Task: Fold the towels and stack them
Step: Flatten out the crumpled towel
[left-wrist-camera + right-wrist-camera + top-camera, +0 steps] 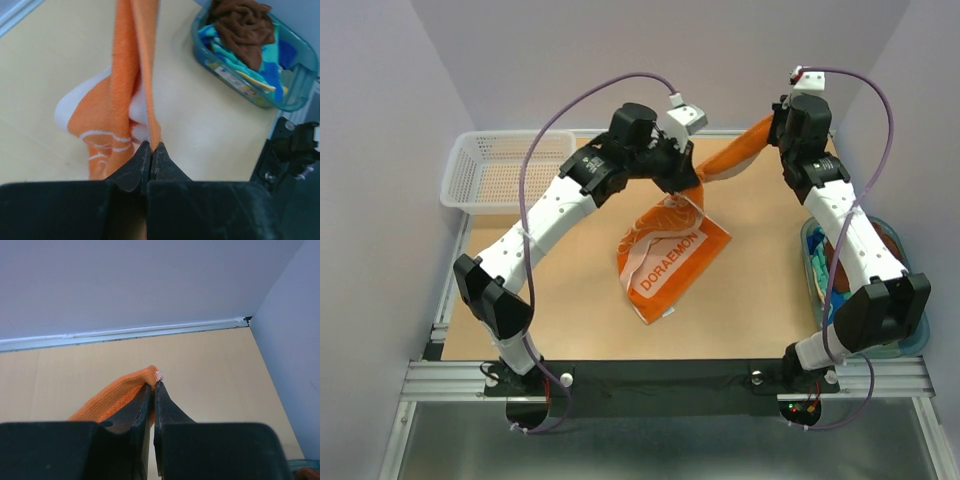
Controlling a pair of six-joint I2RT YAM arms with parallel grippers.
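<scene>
Translucent blue-green tub (918, 338) — near right edge of the table (570, 300), holding a dark brown towel (245, 25) bunched on top of a blue-green printed towel (235, 62). Orange towel (670, 260), white lettering and pale border — lower end lying crumpled at mid-table, upper edge lifted clear and stretched as a band between the left fingers (151, 147) and the right fingers (155, 386), both pairs pinched fully closed on the cloth, the right pair farther back and to the right. White mesh basket (500, 170), far left corner, well apart from the orange towel.
</scene>
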